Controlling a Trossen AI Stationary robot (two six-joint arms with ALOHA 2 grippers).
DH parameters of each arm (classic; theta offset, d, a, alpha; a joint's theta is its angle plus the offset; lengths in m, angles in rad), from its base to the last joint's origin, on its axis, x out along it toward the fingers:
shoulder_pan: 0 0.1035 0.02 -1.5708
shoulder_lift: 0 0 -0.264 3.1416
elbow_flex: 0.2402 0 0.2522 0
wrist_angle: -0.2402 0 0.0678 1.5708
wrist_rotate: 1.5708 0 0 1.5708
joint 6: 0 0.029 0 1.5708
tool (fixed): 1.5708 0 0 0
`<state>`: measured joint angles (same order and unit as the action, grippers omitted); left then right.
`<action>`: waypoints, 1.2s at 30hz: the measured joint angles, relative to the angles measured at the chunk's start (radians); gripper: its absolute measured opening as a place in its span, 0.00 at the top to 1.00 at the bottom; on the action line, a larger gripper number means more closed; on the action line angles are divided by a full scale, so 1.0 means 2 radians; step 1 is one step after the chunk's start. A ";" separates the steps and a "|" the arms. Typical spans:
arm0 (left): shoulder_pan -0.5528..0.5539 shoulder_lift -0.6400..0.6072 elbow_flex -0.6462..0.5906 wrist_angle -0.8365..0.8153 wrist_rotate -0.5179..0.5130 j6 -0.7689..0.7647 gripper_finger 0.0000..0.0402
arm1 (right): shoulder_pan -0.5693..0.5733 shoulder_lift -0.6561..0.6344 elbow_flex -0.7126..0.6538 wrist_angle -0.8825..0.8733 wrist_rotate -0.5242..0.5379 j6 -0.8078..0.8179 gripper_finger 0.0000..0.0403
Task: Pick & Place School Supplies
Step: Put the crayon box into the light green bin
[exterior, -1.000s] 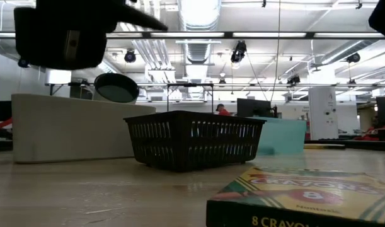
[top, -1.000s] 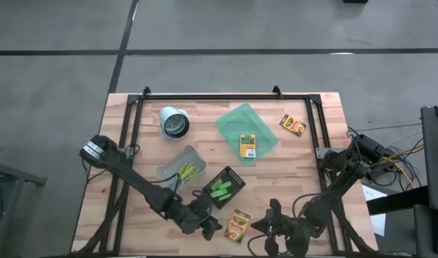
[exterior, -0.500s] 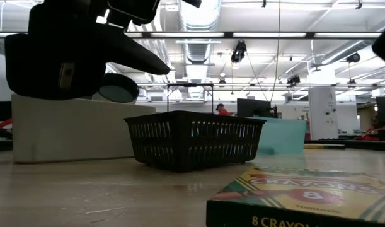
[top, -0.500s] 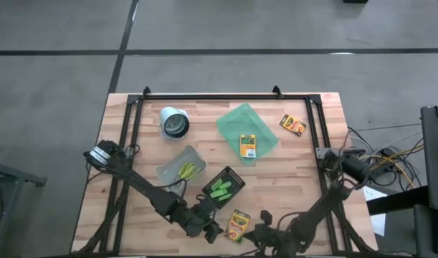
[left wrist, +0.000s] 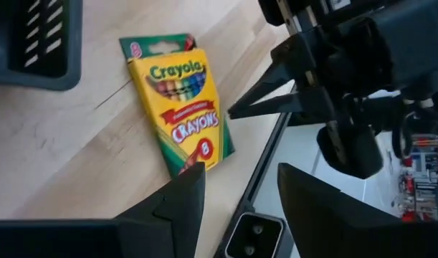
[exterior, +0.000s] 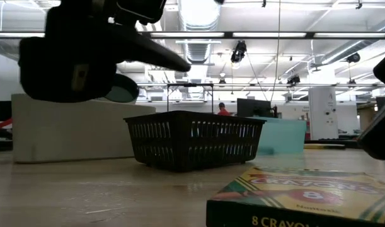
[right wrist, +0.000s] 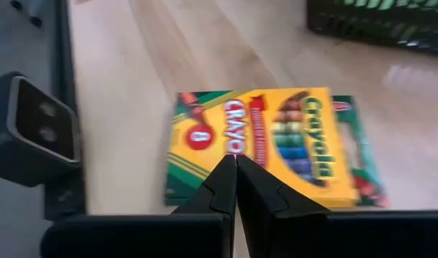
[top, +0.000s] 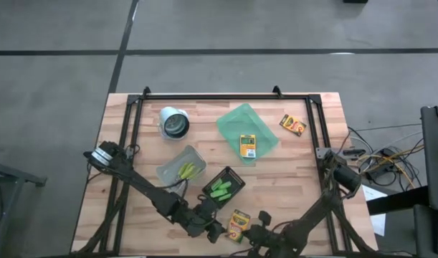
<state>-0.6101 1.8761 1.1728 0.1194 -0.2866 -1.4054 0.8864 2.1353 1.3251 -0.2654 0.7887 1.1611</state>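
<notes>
One yellow-and-green crayon box (top: 238,224) lies flat near the table's near edge, also seen in the left wrist view (left wrist: 179,100) and the right wrist view (right wrist: 269,143). My left gripper (left wrist: 236,193) is open and hovers just left of it (top: 213,231). My right gripper (right wrist: 235,172) is shut and points at the box from its right (top: 256,231); its tips stand close to the box, and no touch shows. A second crayon box (top: 247,145) lies on the green tray, and a third (top: 292,125) on the table's far right. Green markers (top: 220,188) lie in the black basket.
The black mesh basket (exterior: 193,140) stands just beyond the near crayon box. A clear bin (top: 181,166) holding yellow-green scissors, a white cup (top: 174,123) and the green tray (top: 241,123) lie farther back. A black frame (top: 136,129) borders the table. Bare wood lies right of the basket.
My right gripper has travelled along the near edge toward the table's left, closing on the near crayon box, and has come lower. My left gripper has come slightly lower beside the same box. The box has stayed in place.
</notes>
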 joint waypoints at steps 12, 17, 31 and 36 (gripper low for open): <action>0.006 0.039 0.000 0.052 0.017 -0.006 0.55 | 0.000 -0.008 0.004 -0.015 0.000 0.005 0.98; 0.011 0.046 0.002 0.062 0.018 -0.008 0.55 | 0.000 -0.008 0.003 -0.015 0.000 0.005 0.98; 0.022 0.059 0.018 0.043 0.018 -0.007 0.55 | 0.000 -0.008 0.003 -0.017 0.000 0.005 0.98; 0.023 0.064 0.019 0.033 0.020 0.007 0.55 | -0.001 -0.008 0.003 -0.019 0.000 0.005 0.98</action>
<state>-0.5640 2.0033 1.2118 0.1860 -0.2459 -1.3911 0.8853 2.1185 1.3304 -0.3031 0.7879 1.1706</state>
